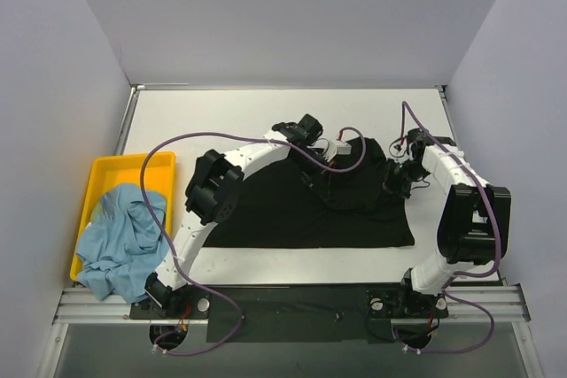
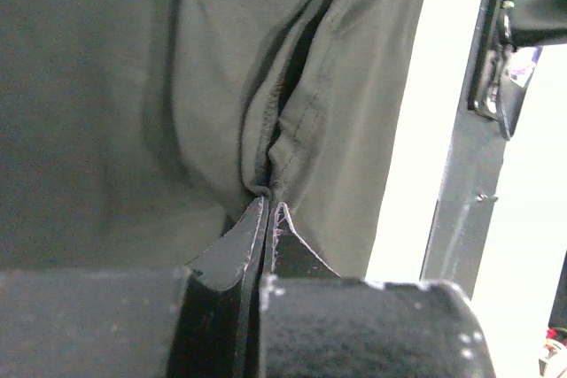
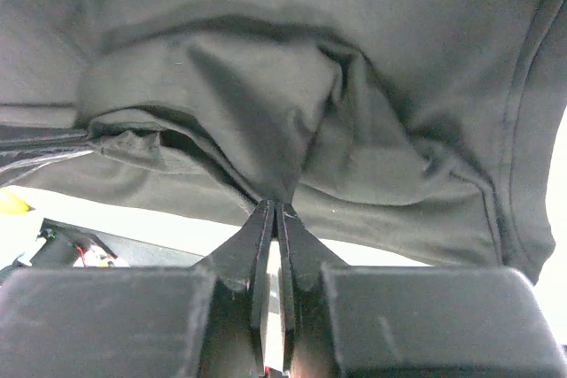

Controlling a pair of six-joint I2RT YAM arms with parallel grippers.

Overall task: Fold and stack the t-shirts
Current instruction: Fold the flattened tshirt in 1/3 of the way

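Black t-shirt point(image 1: 301, 214) lies on the white table point(image 1: 204, 117), centre-right. Its near half is spread flat and the near hem runs roughly straight left to right. The right part is bunched and pulled up where both claws meet it.

Left gripper point(image 1: 335, 155) reaches over from the left base to just right of the shirt's middle. In the wrist view it is clenched on the black t-shirt point(image 2: 133, 86): fingertips pressed together with a stitched fold squeezed between them, and the cloth runs away from the pinch in long pleats.

Right gripper point(image 1: 396, 180) is at the shirt's far-right side, near the left one but not touching it. Its wrist view shows it grasping the black t-shirt point(image 3: 266, 86) too: tips closed on a thin gather, with cloth draped in a sagging pocket beyond the tips and a seamed edge on the right.

Light blue t-shirt point(image 1: 120, 236) is a crumpled heap in the yellow tray point(image 1: 111, 170) at the left. It spills over the tray's near end and is well apart from the black one; no claw is on it.

Purple cables point(image 1: 168, 157) loop along both arms.
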